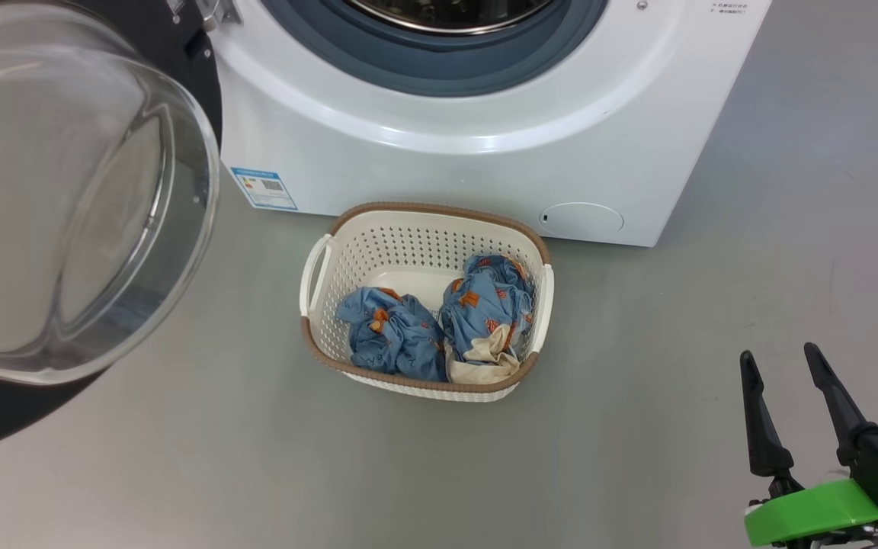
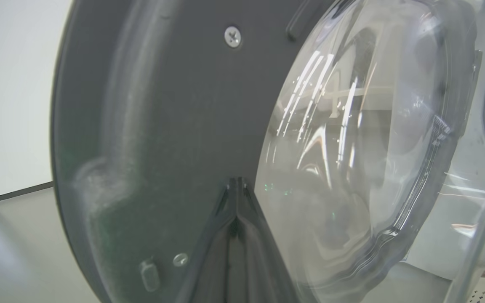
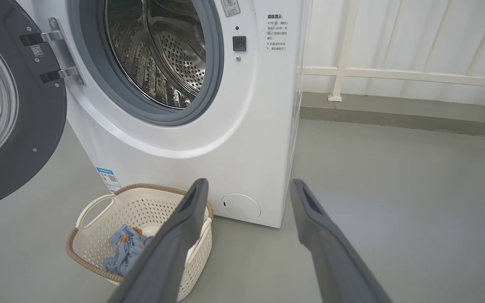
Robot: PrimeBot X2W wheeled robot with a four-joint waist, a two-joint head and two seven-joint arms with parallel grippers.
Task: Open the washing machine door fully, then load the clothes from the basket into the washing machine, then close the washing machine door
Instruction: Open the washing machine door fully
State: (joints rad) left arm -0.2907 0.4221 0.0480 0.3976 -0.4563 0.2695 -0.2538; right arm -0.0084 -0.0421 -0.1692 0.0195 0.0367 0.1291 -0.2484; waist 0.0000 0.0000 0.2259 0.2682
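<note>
The washing machine [image 1: 485,152] stands at the top of the head view. Its steel drum [image 3: 162,50] shows bare in the right wrist view. The washing machine door [image 1: 65,191] hangs swung out to the left, glass bowl towards me. My left gripper [image 2: 236,182] is shut, its tips right at the dark inner face of the door [image 2: 162,126] beside the glass. The basket [image 1: 424,207] sits on the floor in front of the machine, holding the clothes: a blue bundle [image 1: 393,332] and a blue-and-cream one [image 1: 485,305]. My right gripper [image 1: 779,352] stands open, low and right of the basket, with nothing between its fingers.
Grey floor [image 1: 675,427] stretches around the basket and to the machine's right. A white railing [image 3: 394,75] and a low kerb run behind on the right. The open door [image 3: 23,126] juts out over the floor left of the basket [image 3: 141,187].
</note>
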